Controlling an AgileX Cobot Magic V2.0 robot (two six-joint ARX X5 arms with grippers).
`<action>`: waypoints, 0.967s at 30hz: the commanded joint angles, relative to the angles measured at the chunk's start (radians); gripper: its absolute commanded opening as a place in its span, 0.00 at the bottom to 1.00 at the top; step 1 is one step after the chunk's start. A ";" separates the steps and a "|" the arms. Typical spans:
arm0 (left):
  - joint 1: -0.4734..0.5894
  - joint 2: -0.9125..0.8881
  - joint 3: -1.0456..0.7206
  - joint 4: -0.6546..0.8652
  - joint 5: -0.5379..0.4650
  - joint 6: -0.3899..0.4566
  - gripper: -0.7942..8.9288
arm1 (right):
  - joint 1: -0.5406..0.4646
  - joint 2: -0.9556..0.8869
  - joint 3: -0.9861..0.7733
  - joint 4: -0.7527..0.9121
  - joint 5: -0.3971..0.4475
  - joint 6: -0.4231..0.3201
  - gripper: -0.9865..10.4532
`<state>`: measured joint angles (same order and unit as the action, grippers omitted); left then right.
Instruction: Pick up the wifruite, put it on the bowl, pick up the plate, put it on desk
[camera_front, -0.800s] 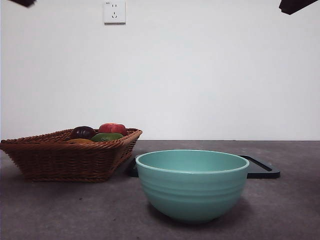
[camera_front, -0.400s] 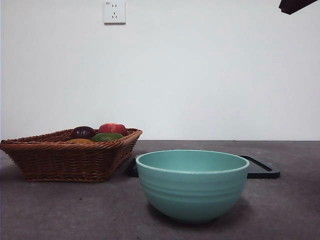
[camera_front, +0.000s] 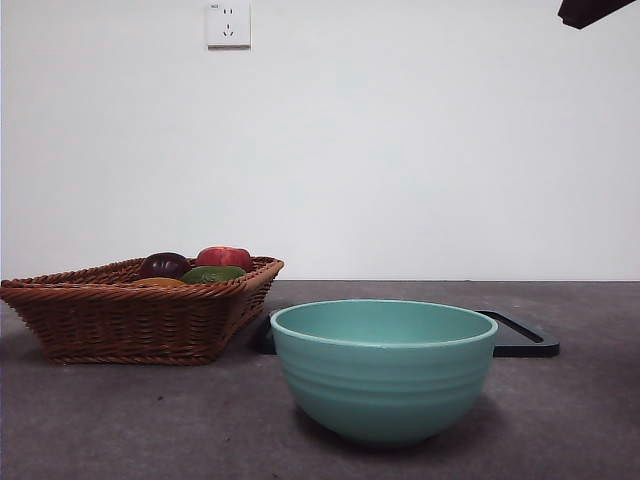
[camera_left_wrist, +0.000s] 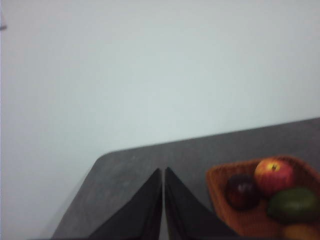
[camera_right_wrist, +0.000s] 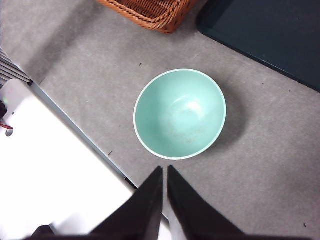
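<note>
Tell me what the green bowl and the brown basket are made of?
The bowl looks like glazed ceramic: smooth teal surface, soft sheen, faint ridges outside. The basket looks like woven wicker or rattan: interlaced brown strands with a braided rim.

Teal bowl (camera_front: 384, 370) upright on grey desk (camera_front: 580, 420), golden-brown wifruite (camera_front: 160, 283) in basket (camera_front: 120, 320)

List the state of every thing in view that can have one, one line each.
Bowl: upright on the desk, empty.
Wicker basket: on the desk, holding fruit.
Wifruite: in the basket, mostly hidden.
Dark tray: flat behind the bowl.
Left gripper: jaws shut, empty.
Right gripper: jaws shut, empty, above the bowl.
</note>
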<state>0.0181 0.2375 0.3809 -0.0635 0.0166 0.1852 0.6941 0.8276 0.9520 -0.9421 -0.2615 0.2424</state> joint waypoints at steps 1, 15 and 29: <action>0.008 -0.045 -0.066 0.011 -0.007 -0.016 0.09 | 0.011 0.006 0.013 0.007 0.000 -0.008 0.09; 0.011 -0.207 -0.296 -0.003 -0.029 -0.018 0.09 | 0.011 0.006 0.013 0.007 0.000 -0.008 0.09; 0.011 -0.235 -0.370 -0.109 -0.029 -0.042 0.09 | 0.011 0.006 0.013 0.007 0.000 -0.008 0.09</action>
<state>0.0261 0.0055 0.0322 -0.1726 -0.0097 0.1551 0.6941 0.8280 0.9520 -0.9421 -0.2615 0.2424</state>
